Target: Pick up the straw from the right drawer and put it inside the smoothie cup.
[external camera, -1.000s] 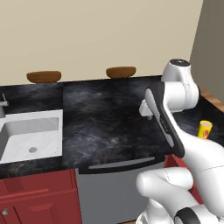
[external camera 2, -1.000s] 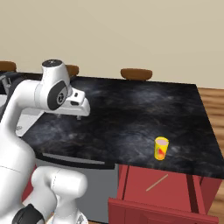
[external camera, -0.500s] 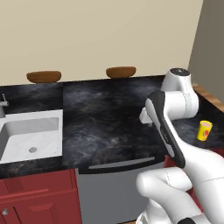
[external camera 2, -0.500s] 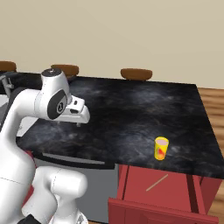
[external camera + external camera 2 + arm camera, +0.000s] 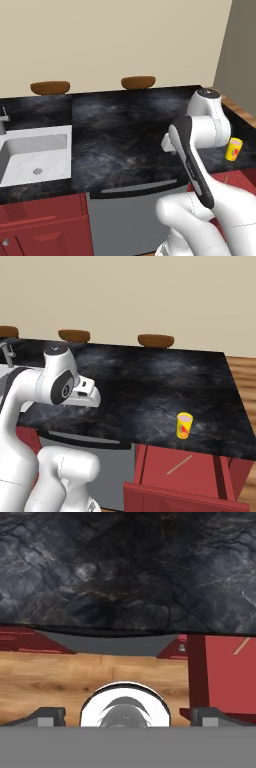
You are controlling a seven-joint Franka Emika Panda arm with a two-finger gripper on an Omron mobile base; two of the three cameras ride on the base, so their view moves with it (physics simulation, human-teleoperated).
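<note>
Tool (image 5: 125,716) spread wide, hovering over the dark counter's (image 5: 150,386) front edge. Straw (image 5: 179,465) lying flat in the open right drawer (image 5: 200,481), well off to the tool's right; smoothie cup (image 5: 184,425) just beyond it.

Both base views look down over the black counter (image 5: 125,130) from the front; the hand view faces its front edge closely.

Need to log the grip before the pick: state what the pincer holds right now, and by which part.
Nothing is held. The pincer is open over the counter edge, and the straw lies in the open drawer.
</note>
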